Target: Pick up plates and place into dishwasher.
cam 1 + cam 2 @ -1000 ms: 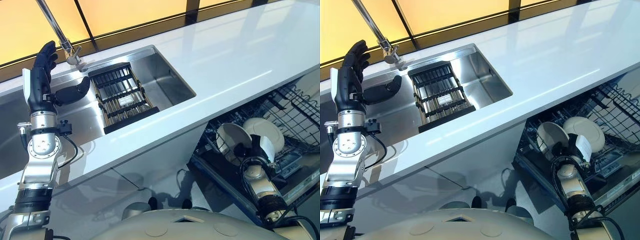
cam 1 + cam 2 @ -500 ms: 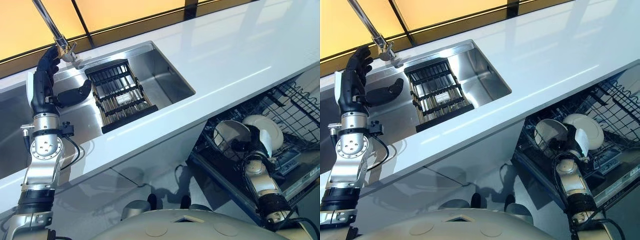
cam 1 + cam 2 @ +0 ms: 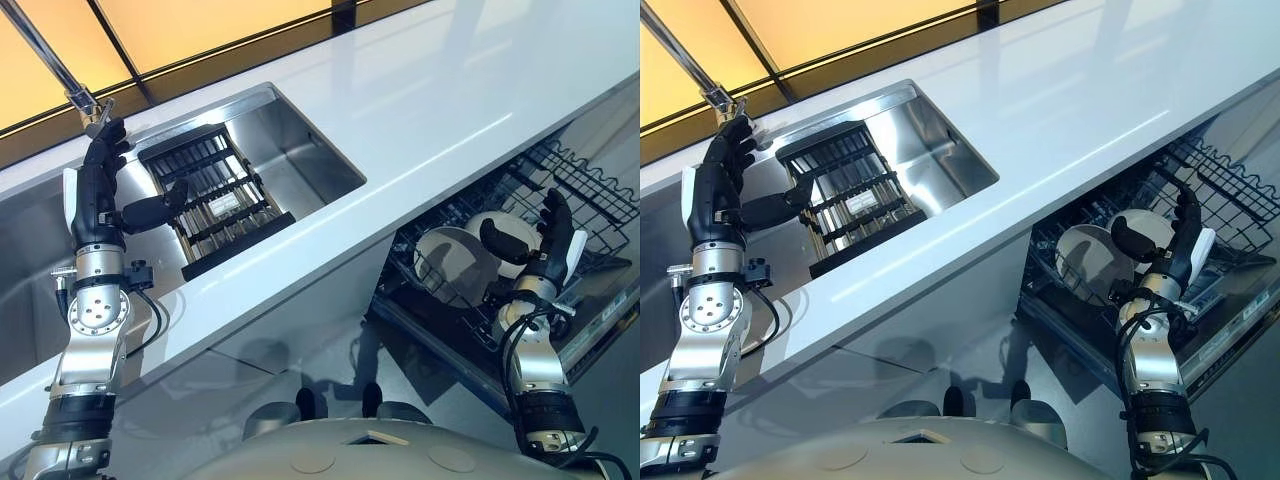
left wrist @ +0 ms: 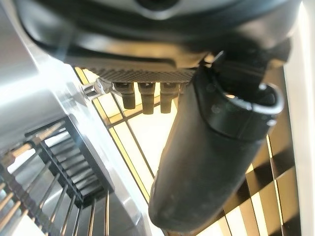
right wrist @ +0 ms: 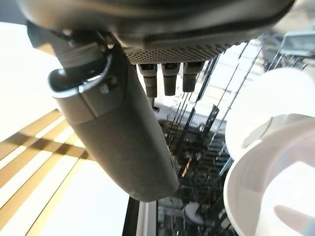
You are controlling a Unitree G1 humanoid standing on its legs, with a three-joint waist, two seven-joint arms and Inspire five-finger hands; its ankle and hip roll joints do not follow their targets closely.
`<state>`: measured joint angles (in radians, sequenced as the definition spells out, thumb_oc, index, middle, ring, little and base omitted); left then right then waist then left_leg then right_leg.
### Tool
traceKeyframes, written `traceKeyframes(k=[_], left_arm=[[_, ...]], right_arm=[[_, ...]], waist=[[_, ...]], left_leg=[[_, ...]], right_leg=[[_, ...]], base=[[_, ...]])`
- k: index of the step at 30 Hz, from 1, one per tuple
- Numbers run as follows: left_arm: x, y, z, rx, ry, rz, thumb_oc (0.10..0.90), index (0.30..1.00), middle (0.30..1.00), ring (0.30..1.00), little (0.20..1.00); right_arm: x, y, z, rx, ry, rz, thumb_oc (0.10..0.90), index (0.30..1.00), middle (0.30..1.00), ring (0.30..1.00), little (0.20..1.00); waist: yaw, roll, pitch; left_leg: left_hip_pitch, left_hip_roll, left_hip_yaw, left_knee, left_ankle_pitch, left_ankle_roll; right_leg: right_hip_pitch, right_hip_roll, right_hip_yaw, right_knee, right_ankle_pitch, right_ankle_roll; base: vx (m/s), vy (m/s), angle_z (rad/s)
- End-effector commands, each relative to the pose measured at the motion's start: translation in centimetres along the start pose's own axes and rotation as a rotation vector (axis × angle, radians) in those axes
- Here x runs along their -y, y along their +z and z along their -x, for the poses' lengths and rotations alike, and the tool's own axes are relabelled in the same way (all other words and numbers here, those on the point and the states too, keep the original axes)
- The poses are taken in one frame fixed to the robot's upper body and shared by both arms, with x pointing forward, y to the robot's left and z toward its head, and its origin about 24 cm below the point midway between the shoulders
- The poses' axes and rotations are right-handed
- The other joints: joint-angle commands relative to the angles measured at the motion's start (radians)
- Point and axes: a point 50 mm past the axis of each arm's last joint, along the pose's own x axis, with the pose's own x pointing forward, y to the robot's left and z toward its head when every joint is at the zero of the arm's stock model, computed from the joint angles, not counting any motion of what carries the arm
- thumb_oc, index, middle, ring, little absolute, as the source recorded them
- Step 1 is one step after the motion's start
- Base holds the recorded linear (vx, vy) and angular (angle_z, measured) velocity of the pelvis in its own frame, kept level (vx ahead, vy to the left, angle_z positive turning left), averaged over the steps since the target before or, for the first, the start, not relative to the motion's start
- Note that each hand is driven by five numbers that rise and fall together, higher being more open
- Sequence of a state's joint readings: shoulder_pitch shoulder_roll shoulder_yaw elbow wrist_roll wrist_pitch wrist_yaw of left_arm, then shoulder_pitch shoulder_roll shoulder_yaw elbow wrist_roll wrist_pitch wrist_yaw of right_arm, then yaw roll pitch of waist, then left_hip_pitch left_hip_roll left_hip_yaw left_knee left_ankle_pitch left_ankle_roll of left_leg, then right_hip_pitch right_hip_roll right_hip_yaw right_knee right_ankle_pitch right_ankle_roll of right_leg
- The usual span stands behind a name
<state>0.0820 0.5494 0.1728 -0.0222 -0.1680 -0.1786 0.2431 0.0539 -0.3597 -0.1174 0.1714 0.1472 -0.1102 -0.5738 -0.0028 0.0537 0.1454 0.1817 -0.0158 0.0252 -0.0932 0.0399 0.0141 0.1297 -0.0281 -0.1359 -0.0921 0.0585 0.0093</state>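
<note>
White table (image 3: 470, 90) runs across your view, a steel sink (image 3: 300, 165) sunk into it and a dark dish rack (image 3: 205, 195) sitting inside the basin. Your left hand (image 3: 100, 190) is raised over the sink beside that rack, fingers straight and pointing up toward the tap (image 3: 55, 65), thumb sticking out sideways toward the rack, nothing held. Down below the table edge, the dishwasher's wire basket (image 3: 590, 200) is pulled out, and there are your plates: two white plates (image 3: 450, 262) stand on edge in the basket, one just behind the other. Your right hand (image 3: 550, 235) is up over the basket just beside those plates, fingers straight and upright, thumb reaching out toward the rear plate, and it grips nothing. From the right wrist, the white plate rims (image 5: 256, 162) show just past the thumb, with the basket's wires behind them.
</note>
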Motion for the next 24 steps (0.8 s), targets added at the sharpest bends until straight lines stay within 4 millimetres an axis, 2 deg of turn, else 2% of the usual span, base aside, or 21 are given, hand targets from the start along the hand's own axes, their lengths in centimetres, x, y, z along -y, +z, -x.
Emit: traceKeyframes(k=[1,7,9,12,14,20,24], left_arm=[[-2.7,2.7,-1.8,0.190,0.098,0.008,0.800,0.900,0.900,0.900,0.900],[-2.5,2.7,-1.9,0.182,0.077,0.008,0.800,0.900,0.900,0.900,0.900],[-2.2,2.6,-2.1,0.183,0.059,0.007,0.800,0.900,0.900,0.900,0.900],[-1.9,3.1,-2.6,0.190,0.049,0.013,0.800,0.900,0.900,0.900,0.900],[-1.7,3.4,-2.9,0.195,0.043,0.017,0.800,0.900,0.900,0.900,0.900],[-1.0,3.7,-3.1,0.202,0.037,0.030,0.800,0.900,0.900,0.900,0.900],[-0.4,3.7,-3.1,0.192,0.012,0.037,0.800,0.900,0.900,0.900,0.900]], right_arm=[[1.8,5.6,-1.0,0.286,-0.151,-0.267,0.800,0.900,0.900,0.900,0.900],[3.3,4.2,-0.5,0.248,-0.333,-0.392,0.800,0.900,0.900,0.900,0.900],[3.4,2.8,-0.3,0.179,-0.374,-0.428,0.800,0.900,0.900,0.900,0.900],[3.0,0.7,-0.4,0.055,-0.346,-0.492,0.800,0.900,0.900,0.900,0.900],[2.6,-0.3,-0.3,0.020,-0.296,-0.463,0.800,0.900,0.900,0.900,0.900],[2.1,-2.7,0.0,-0.095,-0.223,-0.436,0.800,0.900,0.900,0.900,0.900],[1.7,-3.7,0.3,-0.127,-0.176,-0.392,0.800,0.900,0.900,0.900,0.900]], waist=[[-0.022,-0.008,-0.070],[-0.036,-0.002,-0.070],[-0.042,0.005,-0.065],[-0.045,0.011,-0.059],[-0.045,0.015,-0.056],[-0.046,0.032,-0.033],[-0.044,0.051,-0.017]], left_leg=[[0.007,-0.017,0.064,0.011,-0.084,0.007],[0.010,-0.016,0.082,0.008,-0.089,0.009],[0.009,-0.018,0.085,0.008,-0.090,0.010],[0.008,-0.018,0.089,0.007,-0.090,0.008],[0.005,-0.018,0.087,0.007,-0.089,0.006],[-0.013,-0.020,0.081,0.015,-0.081,0.000],[-0.022,-0.025,0.070,0.018,-0.073,-0.006]], right_leg=[[0.019,0.008,0.000,0.089,-0.123,0.057],[0.015,0.009,0.013,0.085,-0.118,0.061],[0.010,0.009,0.019,0.087,-0.117,0.061],[0.007,0.007,0.019,0.085,-0.114,0.062],[0.006,0.006,0.018,0.082,-0.113,0.061],[-0.014,0.001,0.014,0.097,-0.118,0.053],[-0.019,-0.002,0.008,0.104,-0.122,0.047]], base=[[-0.01,-0.020,-0.12],[0.00,-0.029,-0.15],[0.00,-0.040,-0.13],[0.00,-0.035,-0.07],[0.00,-0.037,0.00],[0.00,0.000,0.00],[0.00,0.013,0.03]])
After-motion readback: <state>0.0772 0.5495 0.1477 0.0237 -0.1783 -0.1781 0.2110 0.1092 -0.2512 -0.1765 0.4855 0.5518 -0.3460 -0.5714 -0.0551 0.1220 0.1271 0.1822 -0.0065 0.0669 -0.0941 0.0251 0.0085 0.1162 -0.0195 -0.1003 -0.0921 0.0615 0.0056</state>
